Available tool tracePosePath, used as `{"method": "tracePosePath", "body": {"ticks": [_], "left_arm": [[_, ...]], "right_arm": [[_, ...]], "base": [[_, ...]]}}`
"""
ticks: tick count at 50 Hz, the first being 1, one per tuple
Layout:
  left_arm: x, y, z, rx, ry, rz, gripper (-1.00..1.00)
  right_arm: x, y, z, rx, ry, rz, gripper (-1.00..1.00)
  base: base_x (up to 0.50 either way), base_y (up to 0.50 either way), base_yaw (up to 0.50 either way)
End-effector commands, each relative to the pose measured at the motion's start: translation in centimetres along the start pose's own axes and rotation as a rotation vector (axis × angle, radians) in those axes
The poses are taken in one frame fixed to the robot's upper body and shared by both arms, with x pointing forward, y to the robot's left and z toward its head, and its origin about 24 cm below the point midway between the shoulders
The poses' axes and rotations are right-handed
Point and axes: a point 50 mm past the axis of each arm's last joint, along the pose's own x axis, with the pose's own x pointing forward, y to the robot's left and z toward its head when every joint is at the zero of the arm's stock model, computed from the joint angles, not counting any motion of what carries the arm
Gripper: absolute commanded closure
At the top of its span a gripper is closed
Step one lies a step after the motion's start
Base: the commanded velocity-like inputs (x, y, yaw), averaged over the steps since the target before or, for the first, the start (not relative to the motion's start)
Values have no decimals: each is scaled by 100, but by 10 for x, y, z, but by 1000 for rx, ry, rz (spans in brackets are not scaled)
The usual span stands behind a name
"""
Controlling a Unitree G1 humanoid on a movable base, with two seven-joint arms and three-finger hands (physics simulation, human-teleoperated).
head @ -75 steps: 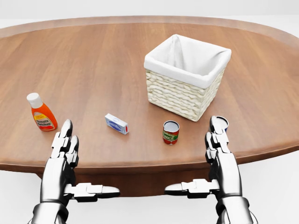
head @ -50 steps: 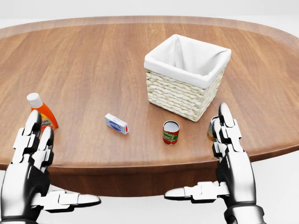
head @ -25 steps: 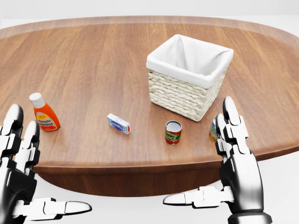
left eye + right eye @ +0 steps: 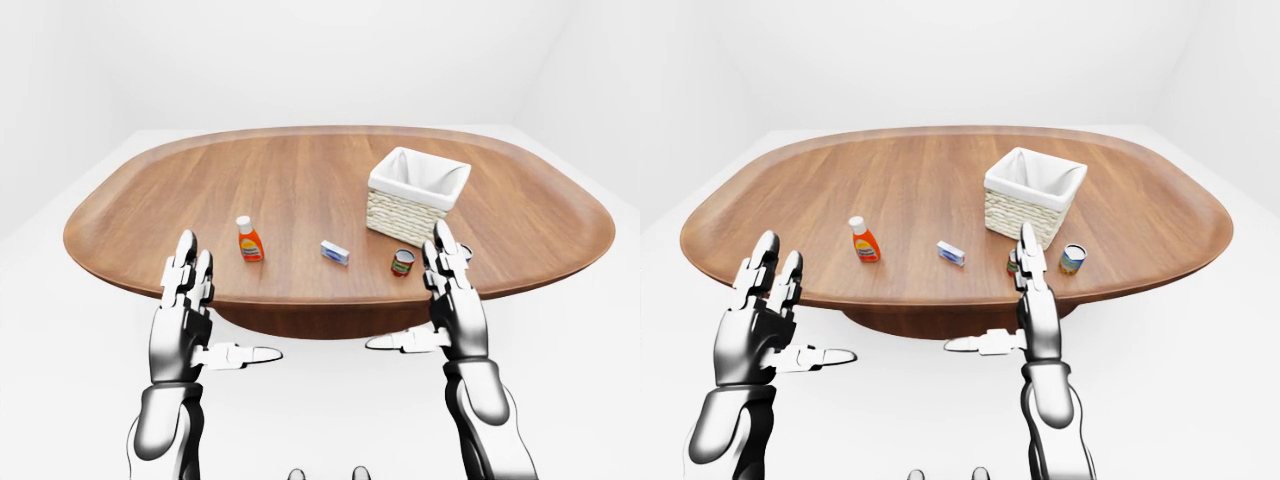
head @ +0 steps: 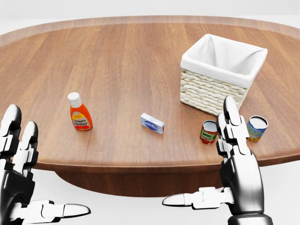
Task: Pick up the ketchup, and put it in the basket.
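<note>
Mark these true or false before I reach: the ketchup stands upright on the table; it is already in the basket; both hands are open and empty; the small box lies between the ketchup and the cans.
1. The ketchup stands upright on the table. True.
2. The ketchup is in the basket. False: it stands on the table, far to the basket's left in the head view.
3. The left hand and right hand are open and empty. True.
4. The small box lies between the ketchup and the cans. True.
</note>
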Motion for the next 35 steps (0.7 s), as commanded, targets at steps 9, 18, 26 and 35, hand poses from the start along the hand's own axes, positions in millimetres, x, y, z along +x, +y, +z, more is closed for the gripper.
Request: {"method": "tracePosePath", "body": {"ticks": [9, 18, 26, 35], "left_arm": [[0, 3, 7, -24, -35, 15, -100], [1, 4, 8, -23, -39, 20, -100], [1, 5, 9, -25, -45, 24, -100], [1, 5, 9, -21, -47, 23, -100]], "right_arm": [[2, -1, 2, 14, -14, -19, -100], [1, 1, 3, 5, -14, -7, -100], [0, 1, 3, -3, -15, -6, -100], [0, 1, 4, -4, -17, -5, -100]], "base": [[2, 0, 0], [48, 0, 0], [50, 0, 0], [50, 0, 0]]}}
